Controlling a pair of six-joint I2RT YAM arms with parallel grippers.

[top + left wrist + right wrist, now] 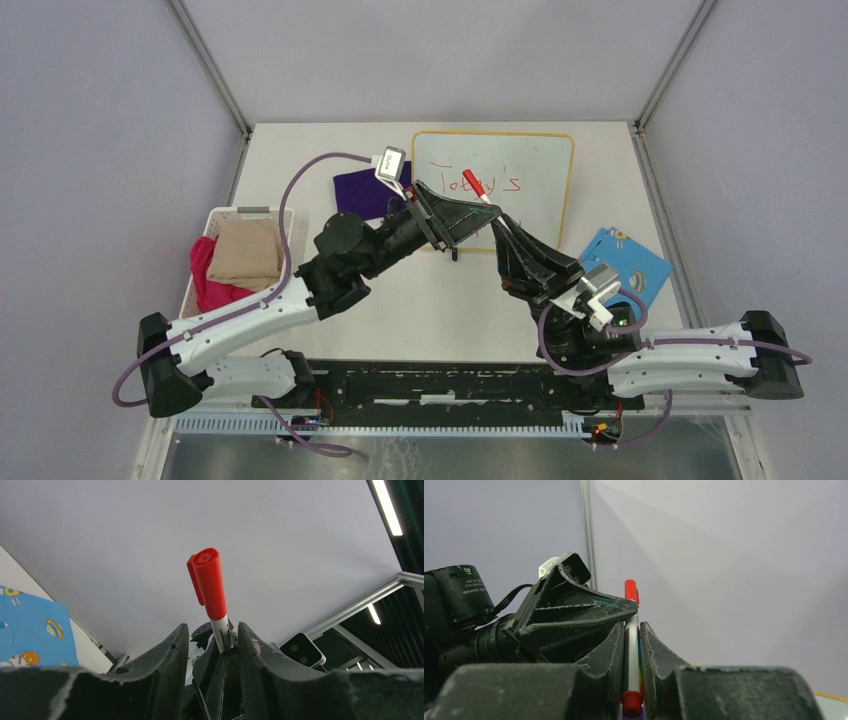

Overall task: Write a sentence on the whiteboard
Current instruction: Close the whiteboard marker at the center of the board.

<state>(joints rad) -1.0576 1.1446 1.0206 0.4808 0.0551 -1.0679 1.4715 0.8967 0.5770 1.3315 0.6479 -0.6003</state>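
Observation:
The whiteboard (540, 215) lies flat at the back of the table, with the sentence (478, 182) in red reading "Today's" on one line. A white marker with a red cap (474, 184) slants over the writing. My right gripper (498, 228) (632, 625) is shut on the marker (631, 645), which runs up between its fingers. My left gripper (486, 212) (212, 627) meets it from the left. Its jaws stand apart around the marker (210, 585), with a clear gap on the left side. The marker's tip is hidden.
A white basket (228, 213) with beige and pink cloths stands at the left. A purple cloth (362, 190) lies left of the board, partly under my left arm. A blue patterned sheet (628, 262) lies at the right. Metal frame posts line the table's sides.

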